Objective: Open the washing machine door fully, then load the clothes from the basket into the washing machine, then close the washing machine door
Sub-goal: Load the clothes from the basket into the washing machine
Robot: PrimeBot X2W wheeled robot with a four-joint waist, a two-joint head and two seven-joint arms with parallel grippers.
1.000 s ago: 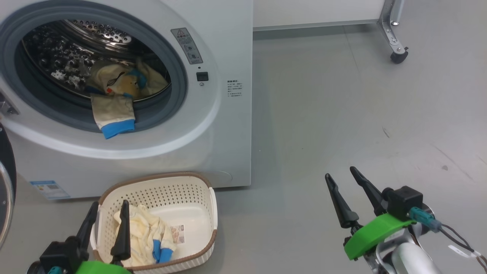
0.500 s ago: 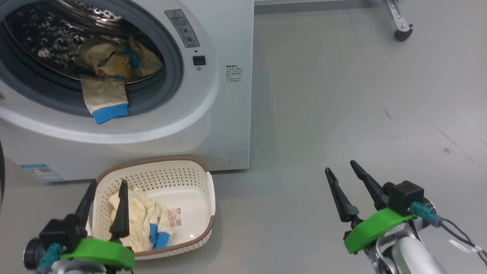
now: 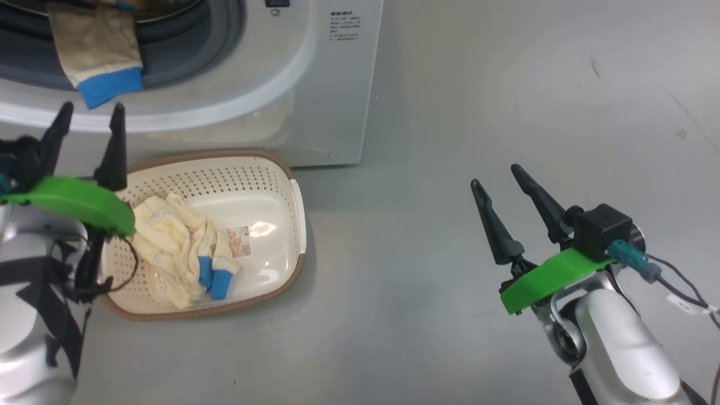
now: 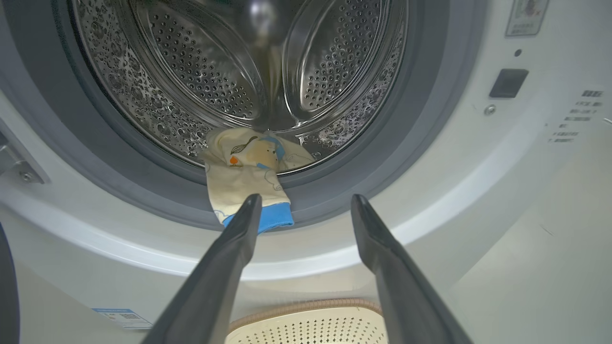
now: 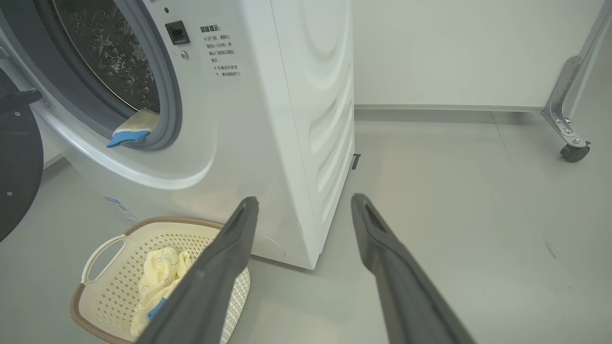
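Head view: loading step in hand. Washing machine door (image 5: 16, 162) swung open. One garment (image 4: 244, 177) draped over gasket (image 4: 334, 191). Remaining clothes (image 3: 169, 242) left in basket (image 3: 295, 191) before washing machine (image 3: 326, 84). Left gripper (image 3: 91, 109) spread, empty, by basket's left edge. Right gripper (image 3: 495, 175) spread, idle. Next, judged: left gripper to go forward to the garment draped over gasket.

We seem to be in a lab or test room rather than a home. The washing machine (image 5: 287, 119) stands alone on a bare grey floor (image 5: 454, 215). Beyond our right end effector (image 5: 304, 199), to its right, a metal leg (image 5: 566, 91) on a caster (image 5: 573, 152) stands before a plain white wall (image 5: 454, 48).
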